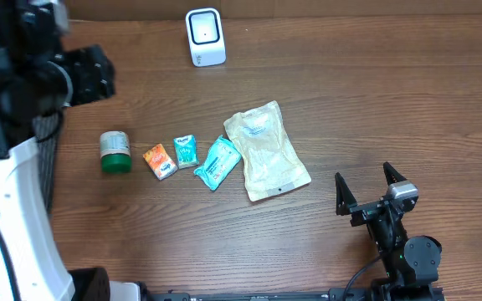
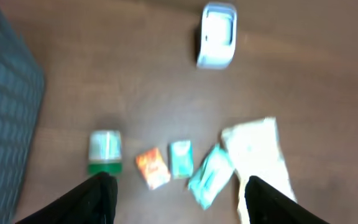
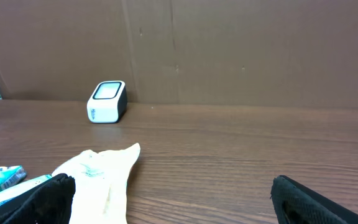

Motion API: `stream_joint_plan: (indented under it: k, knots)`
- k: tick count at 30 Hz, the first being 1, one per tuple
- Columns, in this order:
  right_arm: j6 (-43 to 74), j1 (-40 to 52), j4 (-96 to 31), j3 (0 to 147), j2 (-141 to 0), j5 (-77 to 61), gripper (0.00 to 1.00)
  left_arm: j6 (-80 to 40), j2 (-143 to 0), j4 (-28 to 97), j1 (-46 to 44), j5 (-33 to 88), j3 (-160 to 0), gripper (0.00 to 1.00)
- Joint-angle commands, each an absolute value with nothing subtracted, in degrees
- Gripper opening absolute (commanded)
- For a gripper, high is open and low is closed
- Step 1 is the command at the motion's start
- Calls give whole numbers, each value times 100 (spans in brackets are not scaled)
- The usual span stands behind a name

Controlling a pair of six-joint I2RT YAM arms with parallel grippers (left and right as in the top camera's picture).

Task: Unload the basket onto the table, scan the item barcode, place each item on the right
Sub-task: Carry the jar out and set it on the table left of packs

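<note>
A white barcode scanner [image 1: 205, 37] stands at the table's far edge, and the left wrist view shows the scanner [image 2: 217, 34] blurred. Items lie in a row mid-table: a green-lidded jar [image 1: 115, 151], an orange packet [image 1: 160, 160], a small teal packet [image 1: 186, 150], a teal pouch [image 1: 217, 162] and a large cream pouch [image 1: 266, 150]. My left gripper [image 2: 179, 196] hangs open high above this row, holding nothing. My right gripper [image 1: 364, 177] is open and empty near the front right, to the right of the cream pouch [image 3: 98, 177].
A dark mesh basket [image 2: 5, 118] sits at the left edge, under my left arm [image 1: 23, 84]. A brown cardboard wall [image 3: 229, 50] runs behind the scanner [image 3: 107, 102]. Bare wooden table [image 1: 392, 100] lies to the right of the items.
</note>
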State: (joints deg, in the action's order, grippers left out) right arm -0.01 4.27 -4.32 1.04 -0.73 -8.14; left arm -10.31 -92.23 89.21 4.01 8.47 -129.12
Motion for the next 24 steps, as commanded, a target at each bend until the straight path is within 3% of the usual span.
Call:
stream_joint_plan:
  k: [1,11,24]
  knots:
    - [19,449,-403,45,-16,-816,100,-1083,-9664,9216,73,169,-12947,68]
    - [21,449,-403,45,-16,-816,100,-1675,-10350,9522,-491,-847,-12438,69]
    - [19,449,-403,45,-16,-816,100,-2084,-10307,7599,-478,-1271,-9769,69]
